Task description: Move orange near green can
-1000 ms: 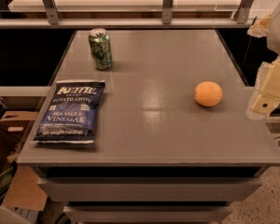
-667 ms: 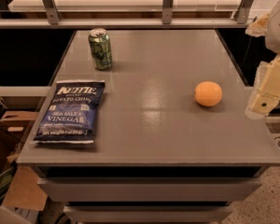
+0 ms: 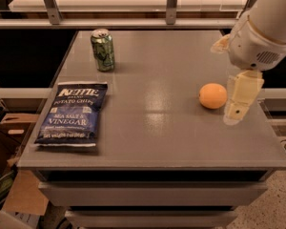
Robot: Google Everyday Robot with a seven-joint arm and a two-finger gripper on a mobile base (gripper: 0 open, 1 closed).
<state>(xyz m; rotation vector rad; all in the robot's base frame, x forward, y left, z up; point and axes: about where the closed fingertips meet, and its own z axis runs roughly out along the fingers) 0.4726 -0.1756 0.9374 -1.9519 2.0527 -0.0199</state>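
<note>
A gray table (image 3: 157,142) fills the middle of the picture. The orange (image 3: 213,95) sits on it, on the right side, a bit above the middle. The green can (image 3: 103,49) stands up straight in the upper left part of the table, far from the orange. A blue chip bag (image 3: 74,113) lies flat on the left side, below the can. The robot's white arm (image 3: 262,37) comes in from the upper right corner. Its gripper (image 3: 239,104) hangs down just to the right of the orange, very close to it. The gripper is spread wide, but I cannot tell if it touches the orange.
</note>
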